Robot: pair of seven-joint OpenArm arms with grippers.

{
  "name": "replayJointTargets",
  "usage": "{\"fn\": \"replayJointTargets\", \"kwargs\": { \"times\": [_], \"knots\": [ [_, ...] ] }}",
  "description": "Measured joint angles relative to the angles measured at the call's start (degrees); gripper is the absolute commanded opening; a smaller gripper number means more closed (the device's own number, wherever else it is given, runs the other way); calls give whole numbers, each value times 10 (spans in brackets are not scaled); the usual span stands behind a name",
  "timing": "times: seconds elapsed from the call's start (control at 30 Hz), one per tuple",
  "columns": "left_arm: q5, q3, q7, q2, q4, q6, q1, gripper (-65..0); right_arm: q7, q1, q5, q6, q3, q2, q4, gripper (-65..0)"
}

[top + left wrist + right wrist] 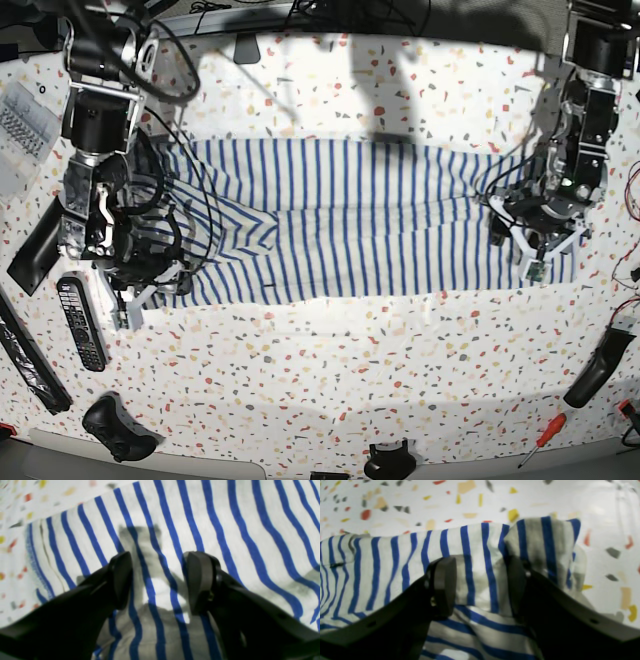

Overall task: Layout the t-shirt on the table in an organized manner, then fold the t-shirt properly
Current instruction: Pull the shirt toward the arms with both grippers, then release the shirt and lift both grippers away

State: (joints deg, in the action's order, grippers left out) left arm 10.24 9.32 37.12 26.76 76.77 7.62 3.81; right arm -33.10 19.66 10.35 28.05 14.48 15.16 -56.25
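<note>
Light: bright, even, from overhead. My wide white speckled terrazzo-look tabletop is well lit, with soft grey shadows of my arms along its far edge. Left wrist view: soft focus throughout; my fingers cast a grey shadow onto the soft white blue-striped cloth t-shirt. Right wrist view: mild blur, pale glare on the tabletop's upper right. Base view: sharp, fisheye bending at the tabletop's corners.

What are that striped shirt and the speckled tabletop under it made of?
The t-shirt looks like soft, matte knit cloth: it drapes, wrinkles, and its corner folds over in the right wrist view. The table seems a hard, smooth, slightly glossy terrazzo-look surface with coloured flecks; stone or printed laminate, I cannot tell.
</note>
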Motion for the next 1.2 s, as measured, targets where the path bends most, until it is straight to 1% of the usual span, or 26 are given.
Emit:
{"fn": "replayJointTargets", "kwargs": {
  "times": [0.1,0.2,0.33,0.5,0.53,0.6,0.73,0.77,0.83,0.87,0.9,1.0,1.03,1.07,1.13,1.2],
  "knots": [
    [5,0,3,11,-1,0,0,-328,0,0,0,0,0,-1,0,-336],
    [31,0,4,18,-1,0,0,-328,-4,4,0,0,0,-1,0,-336],
    [31,0,4,18,0,0,2,-328,-5,17,0,1,0,-1,0,-336],
    [28,1,19,22,19,-3,12,-328,-12,36,-3,1,0,0,0,-336],
    [28,1,18,24,23,-3,13,-328,-21,39,-3,1,0,-1,0,-336],
    [38,1,18,32,33,-3,20,-328,-41,43,-3,2,0,-1,0,-336],
    [85,1,14,65,38,-3,49,-328,-43,46,-5,3,0,-1,-14,-336],
    [99,1,15,75,38,-4,54,-328,-43,46,-5,17,0,0,-23,-336],
    [112,0,14,93,39,-5,57,-328,-43,46,-3,70,0,-1,-44,-336],
    [112,0,14,97,39,-5,57,-328,-44,46,1,89,0,0,-55,-336],
    [117,-2,15,99,38,-5,55,-328,-46,44,6,97,0,1,-68,-336],
    [148,-20,17,99,28,1,54,-328,-51,21,30,110,0,0,-108,-336],
    [155,-29,17,99,22,5,54,-328,-51,7,31,111,0,0,-124,-336],
    [163,-41,17,99,16,17,54,-328,-53,-10,31,113,0,0,-142,-336],
    [186,-66,19,99,3,22,54,-328,-57,-48,29,113,0,0,-180,-336],
    [210,-94,24,99,-5,47,54,-328,-59,-88,27,113,0,0,-227,-336]
  ]
}}
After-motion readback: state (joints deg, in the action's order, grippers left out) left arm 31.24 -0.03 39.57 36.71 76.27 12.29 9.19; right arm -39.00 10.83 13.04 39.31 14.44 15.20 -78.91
